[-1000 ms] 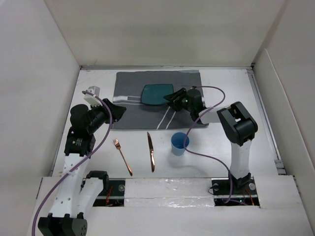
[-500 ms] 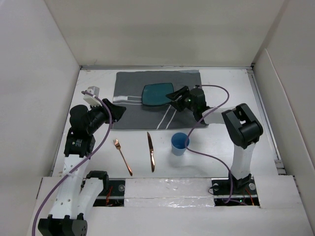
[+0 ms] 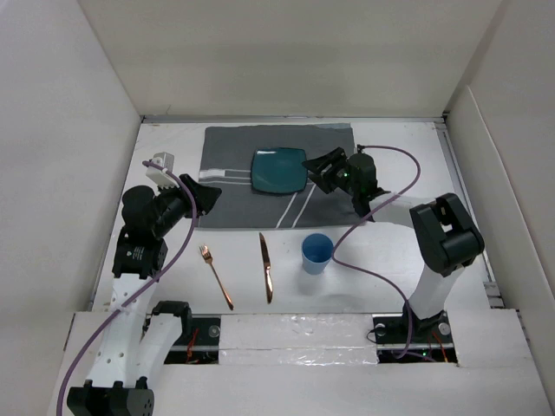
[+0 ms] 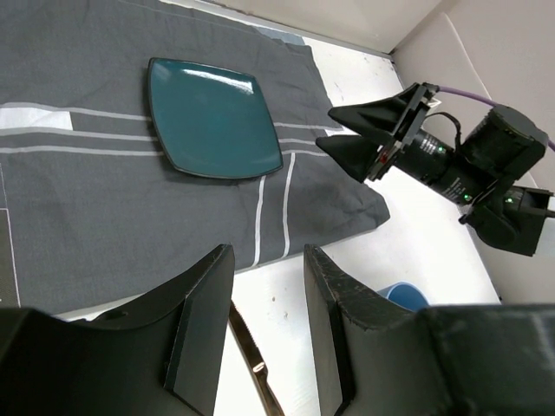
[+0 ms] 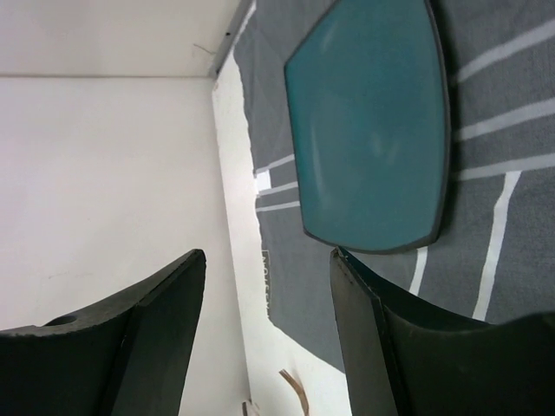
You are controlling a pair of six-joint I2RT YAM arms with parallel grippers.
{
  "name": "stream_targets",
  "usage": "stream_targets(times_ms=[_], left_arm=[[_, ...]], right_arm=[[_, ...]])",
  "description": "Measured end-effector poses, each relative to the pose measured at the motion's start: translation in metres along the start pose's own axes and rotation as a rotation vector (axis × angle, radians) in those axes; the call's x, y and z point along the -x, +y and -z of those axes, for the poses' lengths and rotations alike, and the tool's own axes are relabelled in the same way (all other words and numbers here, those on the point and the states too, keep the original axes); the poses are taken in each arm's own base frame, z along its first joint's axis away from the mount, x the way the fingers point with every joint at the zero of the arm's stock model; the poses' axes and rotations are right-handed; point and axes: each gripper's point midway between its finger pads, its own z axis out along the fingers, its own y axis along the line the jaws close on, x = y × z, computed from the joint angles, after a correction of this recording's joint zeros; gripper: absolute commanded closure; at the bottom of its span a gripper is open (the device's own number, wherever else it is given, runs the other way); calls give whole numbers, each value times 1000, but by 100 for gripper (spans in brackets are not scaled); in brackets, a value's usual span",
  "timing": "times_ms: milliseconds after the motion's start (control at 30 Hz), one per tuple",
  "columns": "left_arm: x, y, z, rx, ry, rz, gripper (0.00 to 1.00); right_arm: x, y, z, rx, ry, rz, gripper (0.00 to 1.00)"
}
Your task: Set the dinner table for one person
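Right pincer has backed off the plate, now flat on the mat. Both pincers are wide and empty. The fork lies lengthways on the table, closer to the left pincer.

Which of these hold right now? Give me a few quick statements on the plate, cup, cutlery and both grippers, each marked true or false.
1. The plate lies on the placemat. True.
2. The right gripper is holding the plate. False: its jaws are open and empty, just beside the plate's right edge.
3. The cup stands on the placemat. False: it stands on the bare table, nearer the arm bases than the placemat.
4. In the top view, the fork lies left of the knife. True.
5. The left gripper grips the fork. False: it is open and empty, at the placemat's left edge.
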Motion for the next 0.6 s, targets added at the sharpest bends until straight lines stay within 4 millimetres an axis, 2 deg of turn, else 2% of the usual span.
stream_targets(times_ms=[33,67,133,167,233,367,433,533,600], left_arm=[[0,0,0,0,-2,0,65],[0,0,0,0,-2,-1,65],[1,0,1,0,-4,-1,65],[1,0,1,1,-4,-1,65],[0,0,0,2,-3,0,65],[0,1,1,3,-5,-1,70],[0,0,1,3,-6,-1,73],[0,0,1,-1,-5,-1,73],[0,-1,1,-5,-4,-2,73]], right_arm=[[3,3,2,7,-6,5,36],[4,6,4,14,-9,9,44],[4,11,10,22,-12,30,62],[5,14,13,23,-12,44,82],[5,22,22,24,-13,88,98],[11,55,61,31,-41,281,100],[12,80,89,38,-70,418,100],[2,120,140,68,-101,623,100],[-7,137,175,79,-111,733,95]])
